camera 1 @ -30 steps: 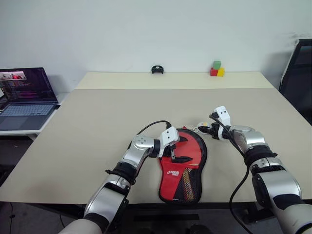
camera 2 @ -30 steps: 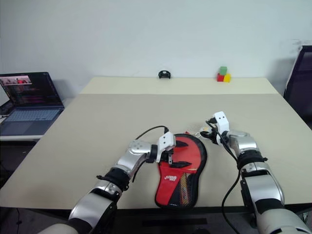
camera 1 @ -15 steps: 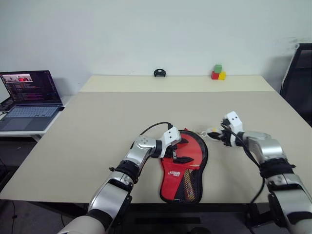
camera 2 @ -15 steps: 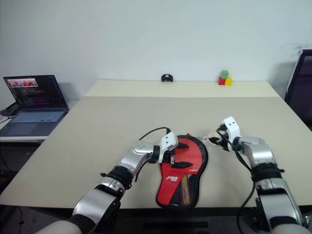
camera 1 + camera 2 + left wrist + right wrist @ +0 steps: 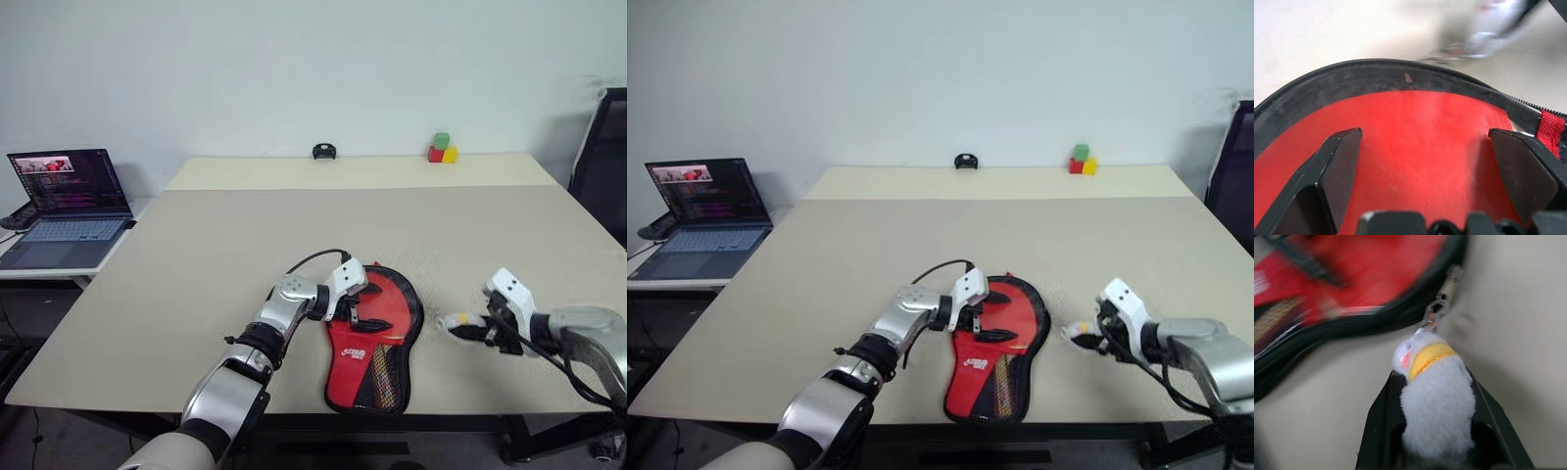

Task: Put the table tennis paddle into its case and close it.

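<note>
The case (image 5: 377,338) lay flat near the front edge of the table (image 5: 196,255), lower centre of the left eye view, red side up with its white logo and mesh pocket toward the bottom of the frame and a black zipper edge running round it. And there was the left gripper (image 5: 355,305), reaching in from the lower left and sitting right over the round upper part of the case, its two black fingers (image 5: 1337,166) spread wide apart on either side of the red surface, clamping nothing. In the left wrist view that red face filled the space between the fingers, with the black rim curving across above it. The table tennis paddle could not be made out apart from the case; whether that red surface was the paddle or the fabric, I could not tell.

Over at the right of the frame, the right gripper (image 5: 468,327) hovered just beside the case, its fingers pinched on a small white plush charm (image 5: 1435,396) with a yellow band. A little metal clasp (image 5: 1442,301) linked the charm to the case's black edge.

A laptop (image 5: 61,201) stood open at the far left; coloured blocks (image 5: 440,149) and a small black object (image 5: 323,151) sat along the far edge of the table.
</note>
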